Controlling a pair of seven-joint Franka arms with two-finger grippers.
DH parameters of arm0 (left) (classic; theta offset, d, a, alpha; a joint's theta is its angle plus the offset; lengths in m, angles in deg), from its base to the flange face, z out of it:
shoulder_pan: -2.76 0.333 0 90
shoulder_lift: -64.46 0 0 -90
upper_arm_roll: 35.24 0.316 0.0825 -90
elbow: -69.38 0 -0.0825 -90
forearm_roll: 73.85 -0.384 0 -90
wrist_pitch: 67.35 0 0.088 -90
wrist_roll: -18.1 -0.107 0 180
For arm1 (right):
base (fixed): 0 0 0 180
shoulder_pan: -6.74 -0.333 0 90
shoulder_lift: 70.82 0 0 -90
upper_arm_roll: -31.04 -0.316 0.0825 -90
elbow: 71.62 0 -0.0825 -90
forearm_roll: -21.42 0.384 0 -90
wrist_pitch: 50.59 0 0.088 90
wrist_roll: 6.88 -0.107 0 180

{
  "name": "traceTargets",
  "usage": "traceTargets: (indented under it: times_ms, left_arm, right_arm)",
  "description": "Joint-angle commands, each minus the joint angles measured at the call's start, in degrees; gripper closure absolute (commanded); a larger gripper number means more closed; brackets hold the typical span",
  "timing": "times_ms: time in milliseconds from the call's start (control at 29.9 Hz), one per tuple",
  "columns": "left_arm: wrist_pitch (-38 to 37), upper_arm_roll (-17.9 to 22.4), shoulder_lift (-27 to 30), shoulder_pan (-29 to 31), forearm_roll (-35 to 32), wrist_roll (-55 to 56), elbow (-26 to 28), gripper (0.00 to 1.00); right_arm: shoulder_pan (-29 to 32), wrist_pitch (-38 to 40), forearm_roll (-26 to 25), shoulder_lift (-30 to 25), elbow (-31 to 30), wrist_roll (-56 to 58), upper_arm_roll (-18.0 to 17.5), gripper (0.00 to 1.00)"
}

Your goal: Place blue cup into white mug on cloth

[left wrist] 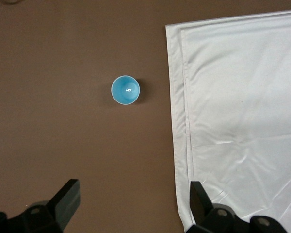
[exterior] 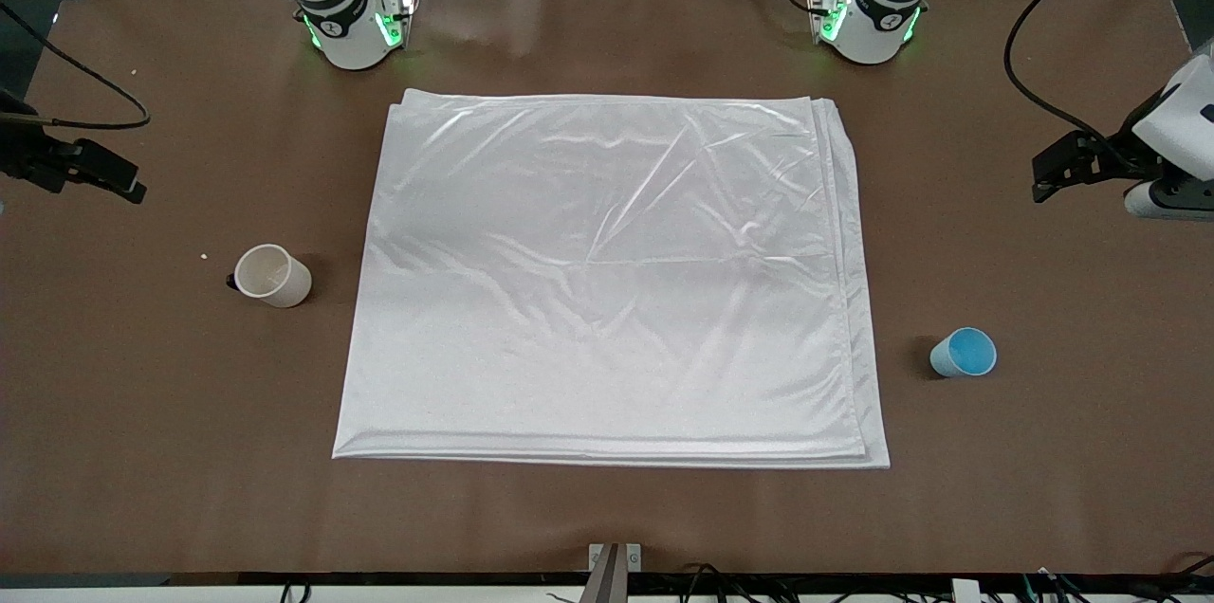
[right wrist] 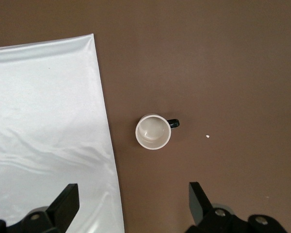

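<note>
The cloth [exterior: 607, 281] lies flat in the middle of the brown table, shiny white and lightly wrinkled. The white mug [exterior: 273, 276] stands upright on bare table beside the cloth, toward the right arm's end, its black handle [right wrist: 173, 123] pointing away from the cloth. The blue cup [exterior: 964, 353] stands upright on bare table beside the cloth's edge, toward the left arm's end. My left gripper [left wrist: 135, 201] hangs open and empty high over the table, by the cloth's edge [left wrist: 177, 121]. My right gripper [right wrist: 134, 201] hangs open and empty over the cloth's edge [right wrist: 104, 116] by the mug [right wrist: 153, 131].
The two arm bases [exterior: 351, 25] [exterior: 868, 15] stand at the table's back edge. A black cable [exterior: 1034, 63] loops above the table at the left arm's end. A small white crumb [exterior: 204, 255] lies near the mug. A metal bracket [exterior: 615, 557] sits at the front edge.
</note>
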Motion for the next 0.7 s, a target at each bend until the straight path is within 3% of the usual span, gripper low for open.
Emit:
traceTargets:
  times_ms: [0, 367, 668]
  left_arm:
    - [-0.7, 0.0, -0.5, 0.2, 1.0, -1.2, -1.1, 0.0]
    - [-0.9, 0.0, -0.9, 0.5, 2.3, -1.6, -0.8, 0.0]
    - [-0.6, 0.4, -7.4, 0.7, -0.6, -2.6, -1.2, 0.0]
  right_arm:
    - [0.0, 0.2, 1.0, -0.9, -0.3, -0.9, -0.1, 0.0]
    - [0.3, -0.4, 1.0, -0.8, -0.5, -0.9, 0.1, 0.0]
    - [0.4, -0.5, 1.0, -0.4, -1.5, -0.8, 0.1, 0.0]
